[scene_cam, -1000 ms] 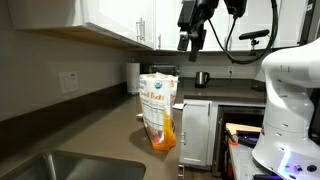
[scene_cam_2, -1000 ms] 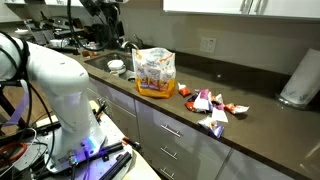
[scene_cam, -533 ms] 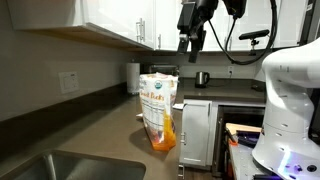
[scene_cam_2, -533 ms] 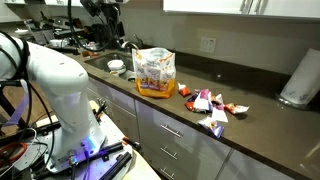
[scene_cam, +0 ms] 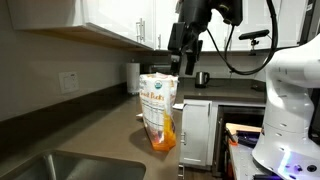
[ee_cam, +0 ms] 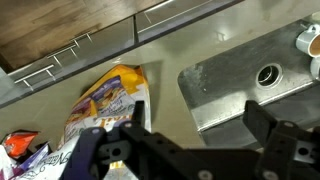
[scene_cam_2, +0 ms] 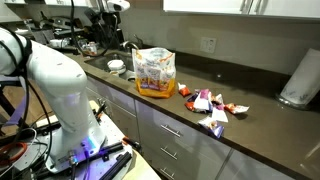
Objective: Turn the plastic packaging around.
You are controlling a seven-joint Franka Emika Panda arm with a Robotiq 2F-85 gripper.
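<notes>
The dark counter [scene_cam: 110, 130] runs along the wall in both exterior views. One steel sink [ee_cam: 235, 100] is set into it. The wrist view looks straight down into its basin and shows a single drain [ee_cam: 267, 73]; an exterior view catches only the sink's near corner [scene_cam: 70, 165].

The robot's white base [scene_cam: 295, 100] fills one side of the frame, and its black arm reaches in from above.

One plastic packaging [scene_cam: 158, 110] stands upright on the counter, near the front edge, between the sink and the far end. Its upper part is cream and its bottom orange. From the opposite side it shows a busier printed face [scene_cam_2: 153, 72]. From above, the wrist view shows it as an orange and purple shape [ee_cam: 110, 100] just beside the sink.

The gripper [scene_cam: 186, 62] hangs in the air above the packaging and close to it. In the wrist view its fingers [ee_cam: 105, 150] are spread wide with nothing between them.

One white paper-towel roll [scene_cam: 133, 77] stands against the wall. A small heap of snack wrappers [scene_cam_2: 207, 103] lies on the counter near the packaging. Their number is hard to tell, and only the edge of the heap [ee_cam: 22, 150] reaches the wrist view. A small white bowl [scene_cam_2: 117, 67] sits beyond the packaging; what it holds cannot be made out.
</notes>
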